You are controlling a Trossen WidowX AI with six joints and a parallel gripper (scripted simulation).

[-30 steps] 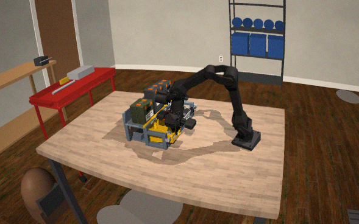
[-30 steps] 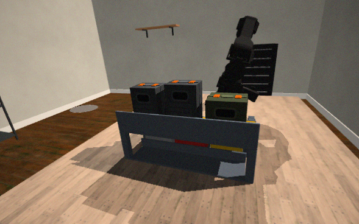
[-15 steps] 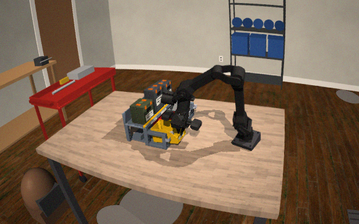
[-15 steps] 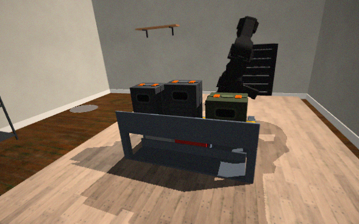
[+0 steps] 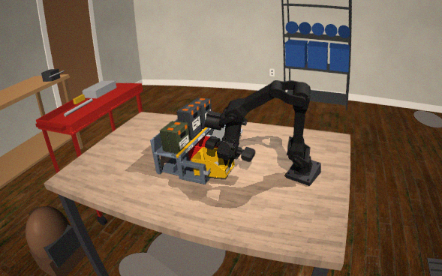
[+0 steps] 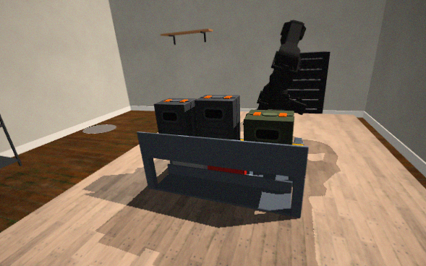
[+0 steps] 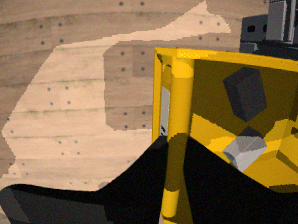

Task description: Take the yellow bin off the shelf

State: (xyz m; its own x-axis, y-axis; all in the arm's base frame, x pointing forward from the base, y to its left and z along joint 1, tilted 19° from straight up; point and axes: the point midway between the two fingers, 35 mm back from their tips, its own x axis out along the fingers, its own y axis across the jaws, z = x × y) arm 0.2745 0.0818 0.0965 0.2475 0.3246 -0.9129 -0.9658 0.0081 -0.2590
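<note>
The yellow open bin (image 5: 212, 164) is partly out of the lower level of the grey shelf (image 5: 179, 157), at its right end, close above the table. My gripper (image 5: 221, 155) is shut on the bin's front wall. In the wrist view the black fingers pinch the yellow rim (image 7: 174, 143), and grey parts (image 7: 245, 96) lie inside the bin (image 7: 233, 136). In the exterior view the shelf's back panel (image 6: 222, 153) hides the bin and the fingers.
Two dark grey cases (image 5: 194, 112) and a green case (image 5: 174, 136) stand on top of the shelf. A red bin (image 5: 203, 144) sits on the lower level beside the yellow one. The arm's base (image 5: 303, 172) stands to the right on the table.
</note>
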